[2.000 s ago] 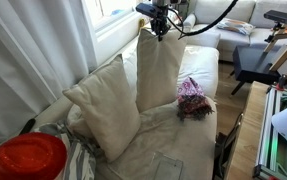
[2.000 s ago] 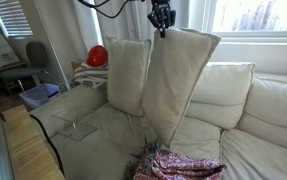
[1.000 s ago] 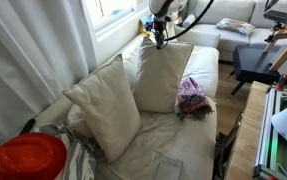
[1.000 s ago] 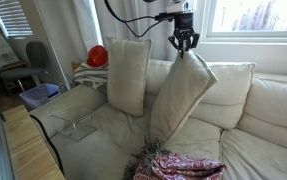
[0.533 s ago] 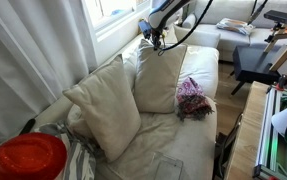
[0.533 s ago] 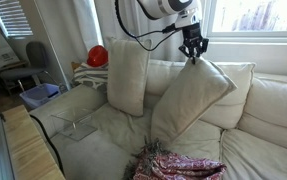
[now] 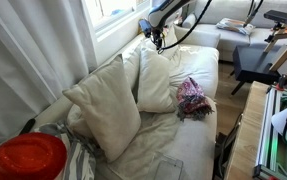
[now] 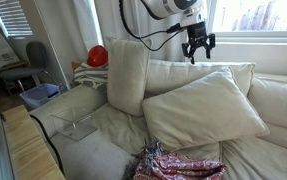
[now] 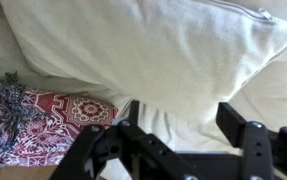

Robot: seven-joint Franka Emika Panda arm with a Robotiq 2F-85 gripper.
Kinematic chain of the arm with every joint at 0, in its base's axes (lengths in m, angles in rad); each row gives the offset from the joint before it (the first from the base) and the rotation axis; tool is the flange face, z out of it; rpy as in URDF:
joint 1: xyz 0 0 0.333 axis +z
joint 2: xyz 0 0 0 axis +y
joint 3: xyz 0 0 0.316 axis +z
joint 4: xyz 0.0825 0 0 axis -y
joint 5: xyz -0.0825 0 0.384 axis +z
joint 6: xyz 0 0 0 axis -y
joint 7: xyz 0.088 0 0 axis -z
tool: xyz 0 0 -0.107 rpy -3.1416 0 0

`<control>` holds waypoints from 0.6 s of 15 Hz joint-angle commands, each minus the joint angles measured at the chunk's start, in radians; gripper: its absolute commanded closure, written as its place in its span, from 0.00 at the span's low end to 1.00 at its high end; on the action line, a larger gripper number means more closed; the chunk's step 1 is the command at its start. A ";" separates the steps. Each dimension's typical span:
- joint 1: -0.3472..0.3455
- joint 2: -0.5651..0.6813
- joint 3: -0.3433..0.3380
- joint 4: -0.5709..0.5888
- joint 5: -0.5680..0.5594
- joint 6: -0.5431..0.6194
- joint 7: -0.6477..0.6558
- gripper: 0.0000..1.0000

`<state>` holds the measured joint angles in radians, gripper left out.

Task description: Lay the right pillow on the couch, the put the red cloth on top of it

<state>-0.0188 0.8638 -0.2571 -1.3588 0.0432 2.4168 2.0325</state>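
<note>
The cream right pillow (image 8: 208,110) lies tipped over on the couch seat (image 8: 103,140), resting against the back cushions. It also shows in an exterior view as the pillow (image 7: 158,82) and fills the top of the wrist view as the pillow (image 9: 153,45). My gripper (image 8: 198,46) hangs open just above its upper corner, apart from it and holding nothing. The gripper (image 7: 158,38) sits near the window, and in the wrist view the gripper (image 9: 183,122) shows spread jaws. The red patterned cloth (image 8: 178,163) lies crumpled on the seat in front of the pillow, also visible as the cloth (image 7: 192,97) and the cloth (image 9: 53,122).
A second cream pillow (image 8: 126,75) stands upright against the couch back, seen too as the pillow (image 7: 103,105). A red round object (image 7: 25,158) sits beyond the armrest. A clear plastic piece (image 8: 73,126) lies on the seat. A blue bin (image 8: 38,95) stands on the floor.
The gripper carried the upright pillow toward the couch back, then opened. The pillow dropped away from the jaws and now lies tipped on the seat.
</note>
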 commanded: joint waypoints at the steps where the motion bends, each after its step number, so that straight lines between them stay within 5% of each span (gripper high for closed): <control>1: -0.014 -0.006 -0.006 -0.001 -0.025 -0.080 -0.019 0.00; 4: -0.026 -0.011 0.001 -0.005 -0.032 -0.072 -0.052 0.00; 9: -0.058 -0.023 0.107 -0.025 -0.001 -0.075 -0.353 0.00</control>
<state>-0.0544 0.8549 -0.2084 -1.3596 0.0266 2.3540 1.8150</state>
